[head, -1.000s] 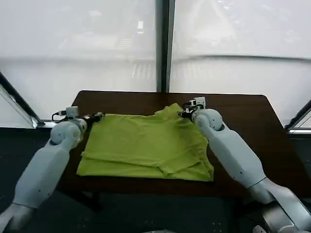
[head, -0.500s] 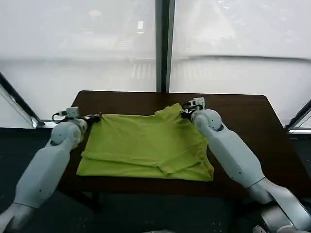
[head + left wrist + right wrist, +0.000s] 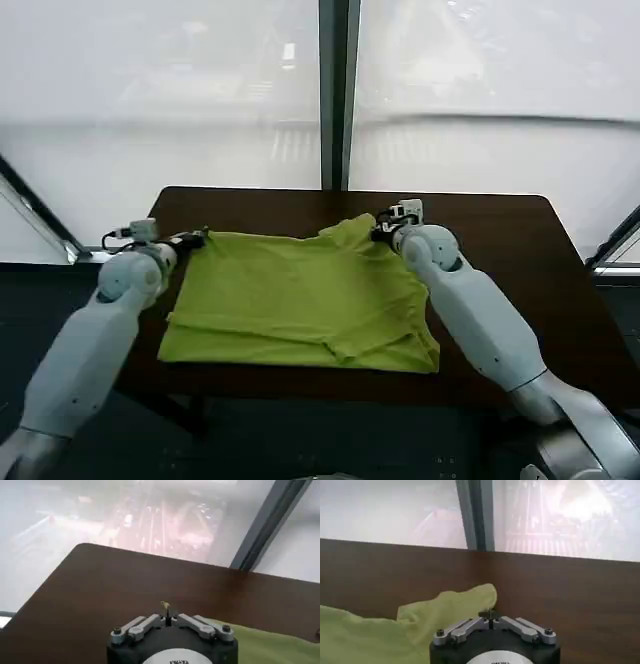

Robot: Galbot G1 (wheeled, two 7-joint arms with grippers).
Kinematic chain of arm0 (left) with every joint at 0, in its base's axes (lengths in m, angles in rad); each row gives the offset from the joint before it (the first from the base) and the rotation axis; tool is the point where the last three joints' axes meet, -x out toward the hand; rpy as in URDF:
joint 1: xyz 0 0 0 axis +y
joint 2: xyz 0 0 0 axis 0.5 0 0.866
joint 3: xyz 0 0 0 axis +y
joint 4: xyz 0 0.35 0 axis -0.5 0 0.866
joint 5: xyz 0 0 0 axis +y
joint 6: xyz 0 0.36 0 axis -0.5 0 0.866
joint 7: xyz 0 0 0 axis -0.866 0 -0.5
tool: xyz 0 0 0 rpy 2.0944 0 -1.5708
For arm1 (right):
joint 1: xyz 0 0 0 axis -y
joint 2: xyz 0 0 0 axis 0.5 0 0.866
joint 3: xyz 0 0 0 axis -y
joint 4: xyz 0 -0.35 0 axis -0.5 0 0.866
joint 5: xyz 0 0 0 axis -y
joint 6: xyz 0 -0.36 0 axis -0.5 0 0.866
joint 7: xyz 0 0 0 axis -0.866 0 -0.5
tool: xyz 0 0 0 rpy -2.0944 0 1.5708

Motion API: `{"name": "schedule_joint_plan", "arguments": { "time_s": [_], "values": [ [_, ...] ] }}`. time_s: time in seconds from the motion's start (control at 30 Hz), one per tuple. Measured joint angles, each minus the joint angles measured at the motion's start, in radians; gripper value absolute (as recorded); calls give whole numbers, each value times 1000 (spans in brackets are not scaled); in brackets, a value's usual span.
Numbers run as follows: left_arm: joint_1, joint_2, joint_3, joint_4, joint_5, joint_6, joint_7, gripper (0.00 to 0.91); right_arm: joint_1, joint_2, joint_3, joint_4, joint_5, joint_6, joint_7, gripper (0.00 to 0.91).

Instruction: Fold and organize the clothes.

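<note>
Lime-green T-shirt [image 3: 300,300] spread on the tabletop [image 3: 500,230]. Left pincer [image 3: 200,239] and right pincer [image 3: 378,232], each pressed together, pinch its far corners.

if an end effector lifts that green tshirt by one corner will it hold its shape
Probably not: the lime-green soft fabric T-shirt lies wrinkled and layered on the dark brown wooden table, so it would likely droop. It looks light, and may drag rather than slide cleanly.

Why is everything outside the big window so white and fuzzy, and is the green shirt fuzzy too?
Head view: daylight washes the window out to a white haze, while the T-shirt and table look clear. Left wrist view: the scene outside is a soft blur, the table edge sharper. Right wrist view: same hazy glow outside, and the shirt's raised fold looks clear.
</note>
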Motion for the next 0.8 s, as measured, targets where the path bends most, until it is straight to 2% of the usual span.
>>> {"name": "schedule_joint_plan", "arguments": {
  "time_s": [0.37, 0.8],
  "values": [
    [124, 62, -80, -137, -26, -5, -5, 107, -118, -92, 63, 192, 54, -4, 20, 0],
    [367, 58, -220, -354, -11, -1, -8, 107, -417, -246, 171, 495, 61, -4, 37, 0]
  ]
}}
